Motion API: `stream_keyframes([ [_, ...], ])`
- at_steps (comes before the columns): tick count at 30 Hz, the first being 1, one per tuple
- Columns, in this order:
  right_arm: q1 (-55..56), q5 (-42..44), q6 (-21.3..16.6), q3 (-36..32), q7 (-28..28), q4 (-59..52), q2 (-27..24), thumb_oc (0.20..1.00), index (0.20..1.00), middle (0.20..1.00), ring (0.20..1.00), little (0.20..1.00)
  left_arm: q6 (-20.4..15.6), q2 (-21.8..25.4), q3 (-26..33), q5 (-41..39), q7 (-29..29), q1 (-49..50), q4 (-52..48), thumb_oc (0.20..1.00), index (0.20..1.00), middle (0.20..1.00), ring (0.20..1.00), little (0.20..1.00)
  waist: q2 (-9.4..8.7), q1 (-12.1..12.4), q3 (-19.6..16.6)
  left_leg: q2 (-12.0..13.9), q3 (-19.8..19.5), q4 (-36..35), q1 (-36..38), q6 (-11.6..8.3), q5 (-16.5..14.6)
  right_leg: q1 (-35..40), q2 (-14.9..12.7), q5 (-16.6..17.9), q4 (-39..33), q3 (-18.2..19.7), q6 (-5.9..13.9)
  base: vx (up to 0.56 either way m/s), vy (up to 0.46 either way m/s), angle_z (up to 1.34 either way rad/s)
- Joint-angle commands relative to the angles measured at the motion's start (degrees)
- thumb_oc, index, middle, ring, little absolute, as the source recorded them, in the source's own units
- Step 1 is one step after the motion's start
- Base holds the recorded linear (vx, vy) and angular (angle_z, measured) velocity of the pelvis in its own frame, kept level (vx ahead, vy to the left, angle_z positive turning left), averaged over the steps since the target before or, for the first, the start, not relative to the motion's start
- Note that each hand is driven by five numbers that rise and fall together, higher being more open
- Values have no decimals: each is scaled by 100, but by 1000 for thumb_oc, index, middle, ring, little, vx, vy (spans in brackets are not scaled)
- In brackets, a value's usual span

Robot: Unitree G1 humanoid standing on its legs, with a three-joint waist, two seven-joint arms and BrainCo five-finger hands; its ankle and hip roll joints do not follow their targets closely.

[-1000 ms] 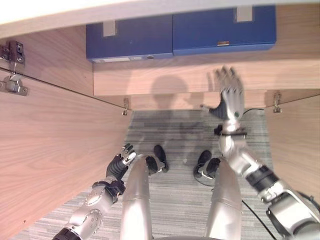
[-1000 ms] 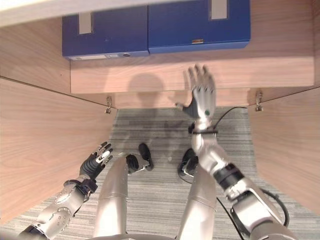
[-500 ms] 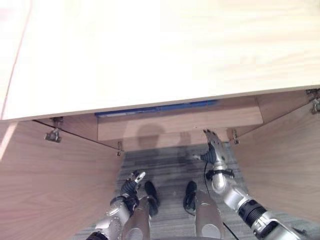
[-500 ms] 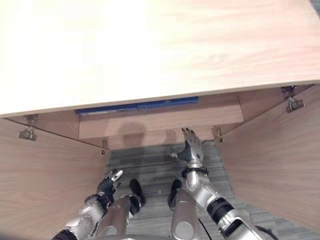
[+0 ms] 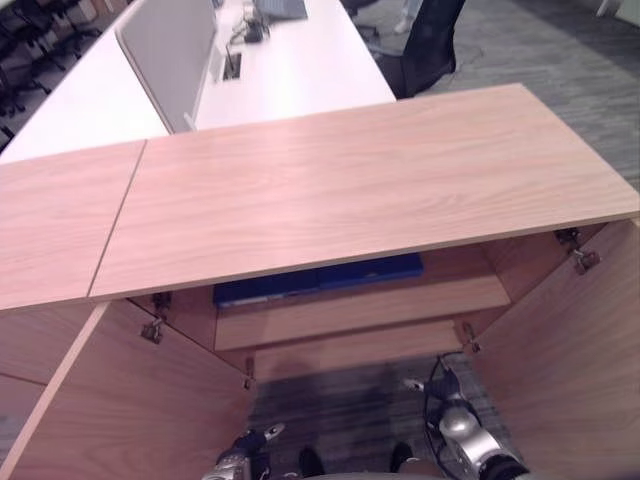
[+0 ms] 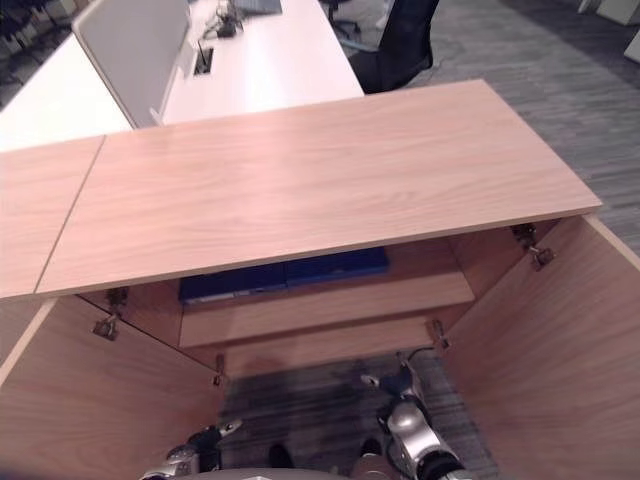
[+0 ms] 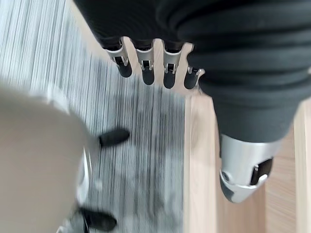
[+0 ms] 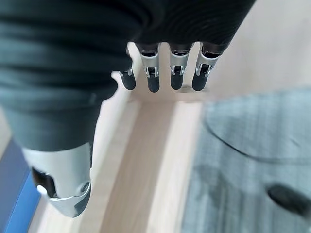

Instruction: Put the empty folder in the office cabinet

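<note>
Left eye view puts the blue folders (image 5: 318, 277) flat on the upper shelf (image 5: 365, 310) of the office cabinet (image 5: 340, 190), side by side under its wooden top; which of them is the empty one cannot be told from here, but since neither hand carries anything, the judgement is that the folder is already stowed. They lie pushed to the back of the shelf, clear of the front edge, which would let the doors close past them. Both cabinet doors (image 5: 120, 400) stand swung wide open, so closing them may be what is left.

Low in that view, the right hand (image 5: 447, 388) hangs in front of the cabinet opening with straight, relaxed fingers, holding nothing. The left hand (image 5: 252, 446) sits lower by the left door, likewise slack and empty.

Right wrist view adds what the head camera cannot: the right hand's fingertips (image 8: 153, 83) extended over the pale shelf edge with a sliver of blue folder (image 8: 17, 194) beside the thumb. Left wrist view shows the left hand's fingers (image 7: 146, 68) straight above grey striped carpet (image 7: 141, 126), near the door's edge. Beyond the cabinet, a white tabletop (image 5: 270, 70) and a dark office chair (image 5: 425, 45) stand.
</note>
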Motion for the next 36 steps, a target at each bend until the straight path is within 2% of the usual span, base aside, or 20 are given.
stream_keyframes([
  [1,-174,1424,-517,-441,383,898,408,1000,1000,1000,1000,1000,39,77,227,678,80,-262,483,1000,1000,1000,1000,1000,-189,-184,144,194,-625,-94,-126,-264,36,-231,-274,338,472,1192,522,-19,-205,31],
  [3,-132,1635,-531,-584,441,1157,452,1000,1000,1000,1000,1000,48,124,240,766,89,-264,558,1000,1000,1000,1000,1000,-244,-199,87,180,-644,-94,-115,-273,24,-72,-240,243,295,1313,496,43,-135,38],
  [6,-5,2049,-535,-897,584,1862,530,1000,1000,1000,1000,1000,140,282,411,1095,-22,-201,862,1000,1000,1000,1000,1000,-426,-155,-132,248,-593,-94,-73,-354,67,234,-60,17,-295,1441,481,70,-252,12],
  [7,55,2280,-564,-1003,642,2119,565,1000,1000,1000,1000,1000,203,376,538,1174,-32,-170,977,1000,1000,1000,1000,1000,-510,-158,-208,409,-504,-94,-5,-450,109,251,135,42,-465,1584,435,55,-287,-16],
  [8,53,2280,-564,-1004,642,2120,565,1000,1000,1000,1000,1000,203,376,539,1174,-32,-172,977,1000,1000,1000,1000,1000,-505,-149,-221,418,-496,-94,-22,-453,116,232,145,56,-472,1593,430,87,-397,-29],
  [12,348,2357,-506,-1108,817,2361,525,1000,1000,1000,1000,1000,183,425,651,1180,-245,-136,1007,1000,1000,1000,1000,1000,-682,-292,-322,852,-280,-94,195,-654,228,334,501,3,-595,1773,241,52,-316,-38],
  [14,393,2315,-498,-1090,823,2405,493,1000,1000,1000,1000,1000,179,417,650,1150,-274,-128,991,1000,1000,1000,1000,1000,-714,-327,-334,936,-244,-94,238,-670,254,321,585,-25,-579,1830,196,16,-240,-18],
  [15,457,2280,-505,-1067,838,2380,432,1000,1000,1000,1000,1000,183,377,617,1131,-310,-140,946,1000,1000,1000,1000,1000,-788,-390,-356,1061,-145,-62,334,-683,308,326,739,-56,-566,1961,110,25,-278,-29],
  [18,453,2248,-509,-1026,851,2321,360,1000,1000,1000,1000,1000,163,335,609,1075,-362,-133,934,1000,1000,1000,1000,1000,-848,-423,-353,1110,-180,72,357,-639,241,240,876,-54,-530,2182,49,-27,-176,-46],
  [19,420,2286,-561,-1027,835,2279,315,1000,1000,1000,1000,1000,135,322,575,998,-375,-176,919,1000,1000,1000,1000,1000,-865,-394,-325,1048,-462,183,256,-586,216,159,937,-58,-476,2283,24,-80,-202,-94],
  [20,428,2360,-666,-1090,816,2146,271,1000,1000,1000,1000,1000,126,331,559,942,-367,-271,1012,1000,1000,1000,1000,1000,-924,-355,-314,684,-1364,218,47,-426,22,62,1097,-57,-395,2555,-31,-64,-147,-110],
  [21,427,2359,-666,-1090,815,2146,272,1000,1000,1000,1000,1000,126,332,559,942,-367,-272,1013,1000,1000,1000,1000,1000,-923,-357,-326,685,-1366,221,29,-427,26,47,1097,-51,-397,2555,-31,-27,-159,-114],
  [22,517,2423,-704,-1180,805,2021,206,1000,1000,1000,1000,1000,153,382,606,915,-324,-302,1071,1000,1000,1000,1000,1000,-934,-291,-296,296,-2111,267,-39,-269,-220,29,1255,-55,-319,2860,-79,4,-55,-89],
  [23,516,2423,-704,-1180,805,2021,207,1000,1000,1000,1000,1000,153,383,606,915,-325,-303,1072,1000,1000,1000,1000,1000,-933,-293,-308,296,-2111,268,-56,-270,-215,14,1254,-48,-322,2860,-79,12,-66,-160],
  [24,595,2504,-731,-1276,785,1953,177,1000,1000,1000,1000,1000,176,398,611,909,-303,-296,1075,1000,1000,1000,1000,1000,-918,-266,-290,124,-2363,315,-75,-220,-300,33,1333,-47,-288,3013,-103,16,-16,-156],
  [26,736,2758,-757,-1540,662,1771,167,1000,1000,1000,1000,1000,216,435,536,1053,-289,-212,1064,1000,1000,1000,1000,1000,-910,-328,-416,95,-2283,152,41,-224,-260,69,1417,18,-425,3193,-114,52,-14,-100],
  [29,947,2811,-867,-1888,577,1231,-14,1000,1000,1000,1000,1000,315,488,609,1350,-396,-21,1147,1000,1000,1000,1000,1000,-902,-523,-625,47,-2082,-94,259,-219,-294,224,1395,151,-779,3365,-36,62,42,-50],
  [34,1064,2067,-1000,-2292,215,-631,-594,1000,1000,1000,1000,1000,353,433,733,1568,-411,65,1094,1000,1000,1000,1000,1000,-780,-745,-694,-40,-1709,-94,429,-178,-462,344,1307,317,-951,3642,115,15,95,-47],
  [36,977,1882,-991,-2448,200,-810,-776,1000,1000,1000,1000,1000,334,394,724,1613,-435,70,1057,1000,1000,1000,1000,1000,-717,-767,-696,-63,-1660,-94,445,-159,-494,352,1272,320,-969,3662,143,-11,82,-22],
])
